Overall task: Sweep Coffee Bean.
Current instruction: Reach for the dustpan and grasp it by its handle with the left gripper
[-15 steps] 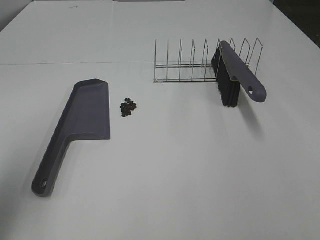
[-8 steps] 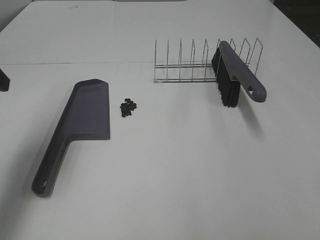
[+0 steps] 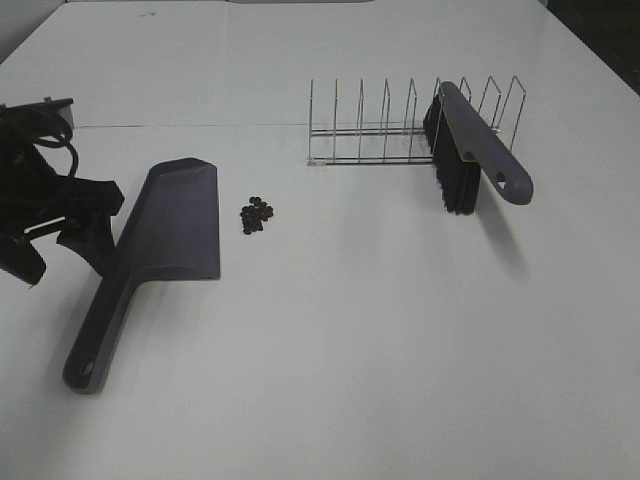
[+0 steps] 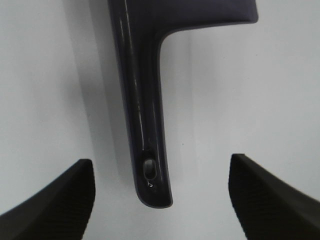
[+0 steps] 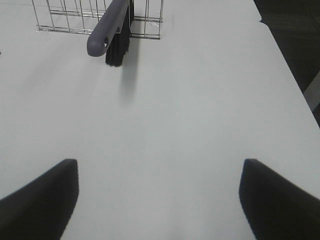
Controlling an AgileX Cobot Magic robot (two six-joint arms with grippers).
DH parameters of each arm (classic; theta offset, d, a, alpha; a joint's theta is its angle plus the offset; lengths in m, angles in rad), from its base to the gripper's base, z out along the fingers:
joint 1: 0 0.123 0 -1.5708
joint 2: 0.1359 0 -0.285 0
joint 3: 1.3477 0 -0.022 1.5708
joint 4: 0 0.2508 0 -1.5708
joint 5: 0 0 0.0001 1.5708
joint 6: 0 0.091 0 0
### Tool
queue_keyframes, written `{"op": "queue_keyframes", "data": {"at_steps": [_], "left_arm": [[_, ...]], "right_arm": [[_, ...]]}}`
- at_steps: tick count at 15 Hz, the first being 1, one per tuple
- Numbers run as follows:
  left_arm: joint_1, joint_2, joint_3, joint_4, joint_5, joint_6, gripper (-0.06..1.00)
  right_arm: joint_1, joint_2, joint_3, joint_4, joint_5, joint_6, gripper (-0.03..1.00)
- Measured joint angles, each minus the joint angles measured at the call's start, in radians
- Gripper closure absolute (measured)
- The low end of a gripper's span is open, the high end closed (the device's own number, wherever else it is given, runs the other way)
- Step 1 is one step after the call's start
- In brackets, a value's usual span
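Left tool (image 4: 161, 165) spread near dustpan (image 4: 140, 75) handle: rigid, light, best gripped mid-handle. Beans (image 3: 256, 215) tiny, likely roll.

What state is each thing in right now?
Dustpan, flat on the table, ungripped.
Coffee beans, one small pile beside the dustpan, unswept.
Wire rack, upright.
Brush, resting in the wire rack, bristles down.
Left gripper, open, jaws above the dustpan handle.
Right gripper, open, empty.
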Motion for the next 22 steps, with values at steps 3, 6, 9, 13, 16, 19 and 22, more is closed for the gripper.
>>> {"op": "queue_keyframes", "data": {"at_steps": [3, 6, 9, 13, 16, 19, 22], "left_arm": [[-0.001, 0.049, -0.001, 0.025, -0.028, -0.023, 0.24], [-0.028, 0.115, -0.003, 0.033, -0.081, -0.023, 0.24], [-0.076, 0.168, -0.003, 0.052, -0.138, -0.023, 0.24], [-0.093, 0.199, -0.003, 0.121, -0.170, -0.089, 0.24], [-0.093, 0.213, -0.003, 0.159, -0.255, -0.124, 0.24], [-0.093, 0.240, -0.003, 0.159, -0.283, -0.125, 0.24], [-0.093, 0.267, -0.009, 0.161, -0.292, -0.125, 0.25]], "right_arm": [[0.000, 0.000, 0.000, 0.000, 0.000, 0.000, 0.20], [0.000, 0.000, 0.000, 0.000, 0.000, 0.000, 0.20], [0.000, 0.000, 0.000, 0.000, 0.000, 0.000, 0.20], [0.000, 0.000, 0.000, 0.000, 0.000, 0.000, 0.20], [0.000, 0.000, 0.000, 0.000, 0.000, 0.000, 0.20], [0.000, 0.000, 0.000, 0.000, 0.000, 0.000, 0.20], [0.000, 0.000, 0.000, 0.000, 0.000, 0.000, 0.20]]}}
